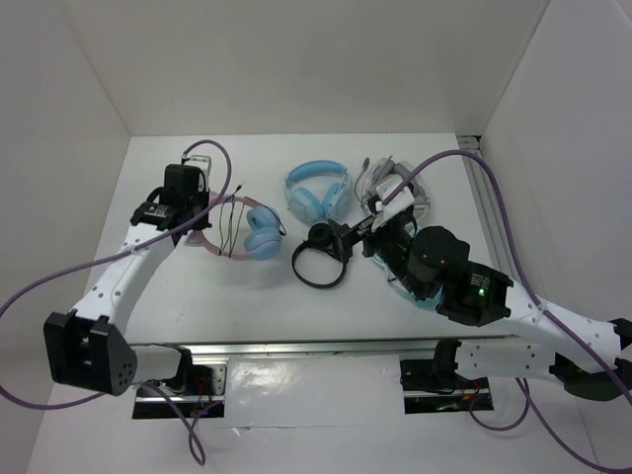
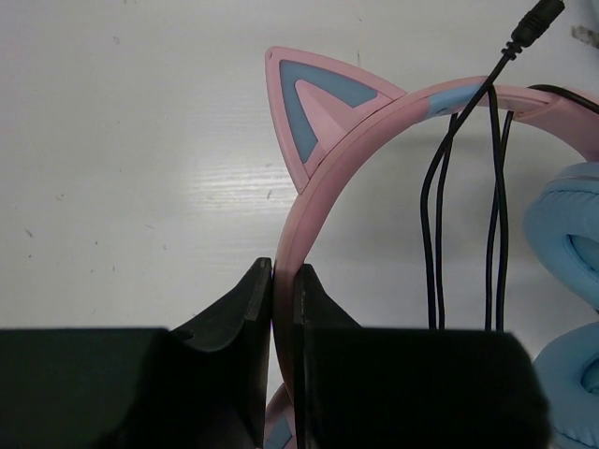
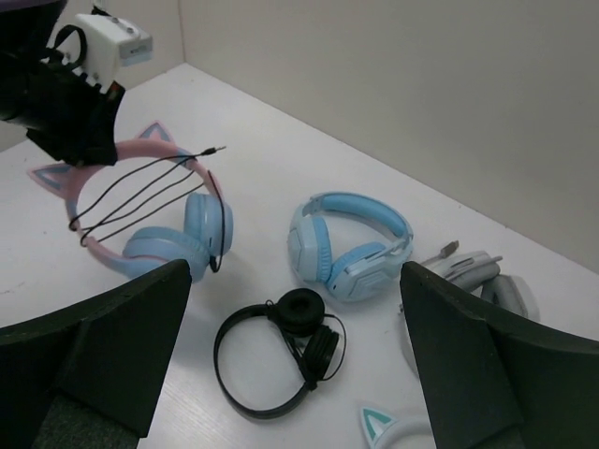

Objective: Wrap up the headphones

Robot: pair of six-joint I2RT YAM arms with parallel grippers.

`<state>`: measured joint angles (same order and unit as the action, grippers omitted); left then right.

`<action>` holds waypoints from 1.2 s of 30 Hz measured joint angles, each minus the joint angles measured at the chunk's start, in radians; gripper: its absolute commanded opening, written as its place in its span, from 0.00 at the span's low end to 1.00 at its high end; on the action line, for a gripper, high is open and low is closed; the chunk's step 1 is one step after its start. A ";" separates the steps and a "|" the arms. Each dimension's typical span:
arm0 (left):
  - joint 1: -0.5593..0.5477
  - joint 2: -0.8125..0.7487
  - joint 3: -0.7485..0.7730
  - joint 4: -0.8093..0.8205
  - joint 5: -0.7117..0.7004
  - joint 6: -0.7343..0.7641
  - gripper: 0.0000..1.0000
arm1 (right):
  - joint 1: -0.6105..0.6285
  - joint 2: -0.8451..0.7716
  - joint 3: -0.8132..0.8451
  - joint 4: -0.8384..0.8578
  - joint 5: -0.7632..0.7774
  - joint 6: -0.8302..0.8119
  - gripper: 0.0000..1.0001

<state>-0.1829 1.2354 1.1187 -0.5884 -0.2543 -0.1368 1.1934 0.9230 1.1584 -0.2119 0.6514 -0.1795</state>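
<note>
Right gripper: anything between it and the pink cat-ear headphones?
Only the black headphones, lying flat on the table between the open right gripper and the pink cat-ear headphones. The air above them looks free. The left gripper is shut on the pink headband, beside the cable loops.

Loses the pink headband of the headphones (image 2: 374,117) between the pinching fingers of the left gripper (image 2: 283,271) in the left wrist view, and cuts both blue earcups (image 2: 566,234) at that view's right edge. Shows only one white-and-teal cat ear (image 3: 376,423) at the right wrist view's bottom edge. Partly covers a grey pair (image 1: 371,178) with the right arm's cable (image 1: 454,152) from above.
</note>
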 measured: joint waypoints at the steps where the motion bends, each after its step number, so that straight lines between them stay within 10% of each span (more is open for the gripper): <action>1: 0.014 0.029 0.000 0.024 0.003 -0.001 0.00 | 0.000 -0.005 -0.005 -0.005 0.001 0.008 1.00; 25: 0.223 0.743 0.311 0.402 0.040 -0.064 0.02 | 0.022 -0.024 -0.157 -0.030 -0.053 0.120 1.00; 30: 0.237 0.781 0.334 0.409 0.062 -0.116 0.32 | 0.028 -0.003 -0.170 -0.027 -0.053 0.141 1.00; 36: 0.241 0.778 0.325 0.412 0.108 -0.161 0.46 | 0.035 -0.002 -0.170 -0.026 -0.053 0.178 1.00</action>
<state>0.0582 2.0136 1.4437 -0.1764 -0.1467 -0.2974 1.2289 0.9211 0.9886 -0.2382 0.5980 -0.0017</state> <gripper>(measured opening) 0.441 0.999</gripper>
